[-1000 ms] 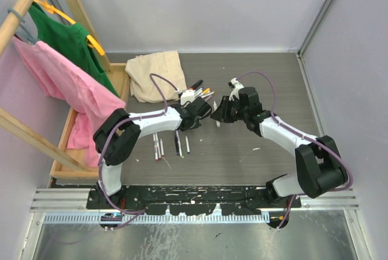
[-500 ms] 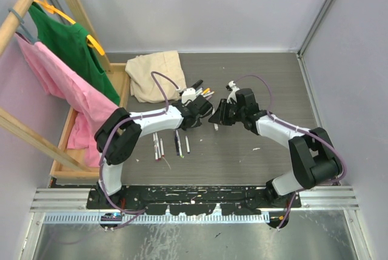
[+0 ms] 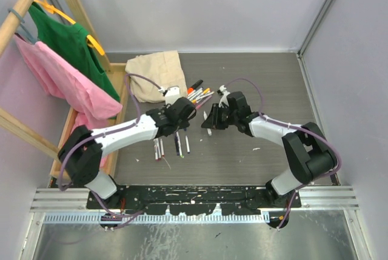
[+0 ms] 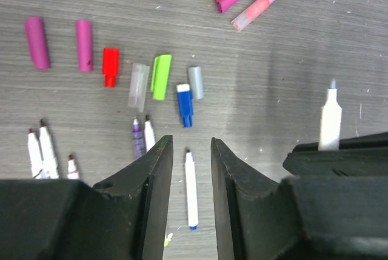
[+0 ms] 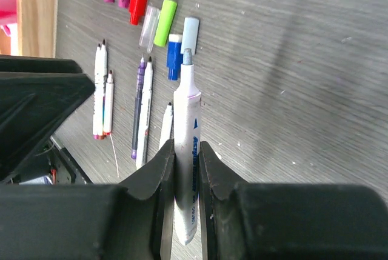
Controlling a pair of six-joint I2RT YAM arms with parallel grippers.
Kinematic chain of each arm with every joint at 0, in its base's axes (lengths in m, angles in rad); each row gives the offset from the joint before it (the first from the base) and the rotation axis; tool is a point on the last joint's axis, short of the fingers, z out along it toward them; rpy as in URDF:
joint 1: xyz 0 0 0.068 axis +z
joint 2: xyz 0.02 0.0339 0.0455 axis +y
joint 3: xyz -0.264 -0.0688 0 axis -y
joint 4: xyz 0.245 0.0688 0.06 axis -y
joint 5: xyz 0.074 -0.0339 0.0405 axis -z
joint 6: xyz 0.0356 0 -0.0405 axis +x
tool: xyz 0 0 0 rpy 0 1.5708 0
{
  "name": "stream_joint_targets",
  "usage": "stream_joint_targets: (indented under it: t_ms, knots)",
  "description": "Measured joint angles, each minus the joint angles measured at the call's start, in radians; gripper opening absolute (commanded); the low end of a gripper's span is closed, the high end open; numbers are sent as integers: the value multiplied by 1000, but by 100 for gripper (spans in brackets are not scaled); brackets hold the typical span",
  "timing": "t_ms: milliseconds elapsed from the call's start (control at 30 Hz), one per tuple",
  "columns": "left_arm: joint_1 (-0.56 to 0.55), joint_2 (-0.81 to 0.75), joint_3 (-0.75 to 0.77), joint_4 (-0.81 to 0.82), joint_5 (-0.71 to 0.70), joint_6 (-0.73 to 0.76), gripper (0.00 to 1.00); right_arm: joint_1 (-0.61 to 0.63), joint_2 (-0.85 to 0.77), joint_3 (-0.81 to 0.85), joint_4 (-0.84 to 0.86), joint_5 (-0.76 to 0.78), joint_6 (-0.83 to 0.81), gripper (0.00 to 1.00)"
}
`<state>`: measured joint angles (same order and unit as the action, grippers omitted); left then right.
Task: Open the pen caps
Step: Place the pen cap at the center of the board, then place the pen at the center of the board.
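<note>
My right fingers (image 5: 213, 175) clamp an uncapped white pen (image 5: 185, 126). My left fingers (image 4: 159, 181) stand narrowly apart, empty, and the pen caps (image 4: 160, 76) lie loose on the table (image 4: 273, 90) just beyond their tips.

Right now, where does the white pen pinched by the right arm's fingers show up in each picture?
Top external: white pen mid-table, poking from the right fingers.
Left wrist: white pen far right, tip up, above the dark right fingers.
Right wrist: white pen bottom centre, clamped between the right fingers, tip toward the blue cap.
Shared landmark: the uncapped pens lying on the table, left of it in every view.
</note>
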<state>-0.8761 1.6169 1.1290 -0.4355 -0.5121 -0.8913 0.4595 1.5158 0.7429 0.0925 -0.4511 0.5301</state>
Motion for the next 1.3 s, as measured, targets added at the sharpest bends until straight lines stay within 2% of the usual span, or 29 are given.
stream_joint_targets:
  t_ms: [100,267,433,700,1300]
  knots:
    - [0,-84,-87,47,5,27,36,37,30,0,4,8,-2,1]
    - [0,-258,-322,255,68,105,48,92,69,0,4,47,-2,4]
    - [0,-422,-529,447,134,156,49,137,124,11,-12,92,4,8]
    - [0,-462,-550,566,169,183,50,181,164,41,-50,163,35,13]
    - [0,-472,-565,597,179,198,51,189,185,76,-87,163,64,26]
